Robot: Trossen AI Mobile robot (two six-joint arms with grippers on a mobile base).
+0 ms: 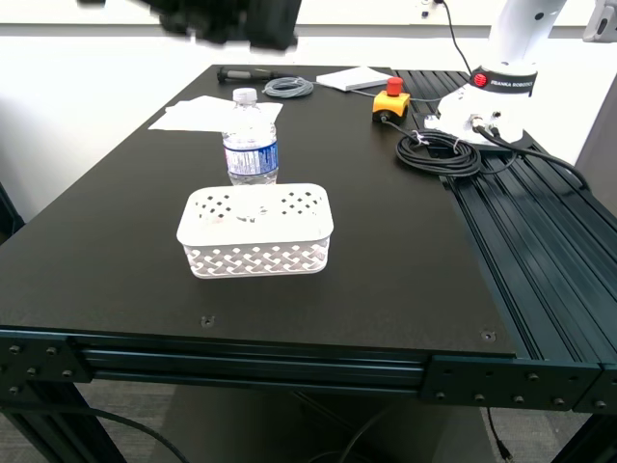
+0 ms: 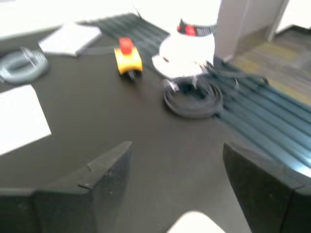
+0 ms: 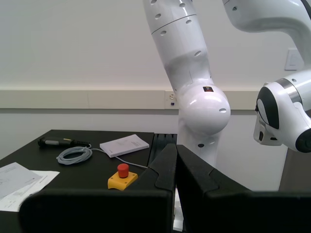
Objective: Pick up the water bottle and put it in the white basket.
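The water bottle (image 1: 251, 141) stands upright on the black table, clear with a white cap and a blue label. Just in front of it sits the white basket (image 1: 255, 230), with nothing in it. A dark blurred arm part (image 1: 231, 19) hangs high above the table at the top of the exterior view. My first gripper (image 2: 176, 145) is open above the table with nothing between its fingers. A white rounded shape (image 2: 194, 223) shows just below the jaws; I cannot tell what it is. My second gripper (image 3: 176, 150) is shut on nothing, fingers pressed together.
A yellow emergency-stop box (image 1: 389, 102) with a red button, a coiled black cable (image 1: 439, 152) and a white robot's base (image 1: 487, 101) stand at the exterior view's back right. Papers (image 1: 198, 113), a grey cable coil (image 1: 288, 88) and a notebook (image 1: 354, 78) lie behind the bottle.
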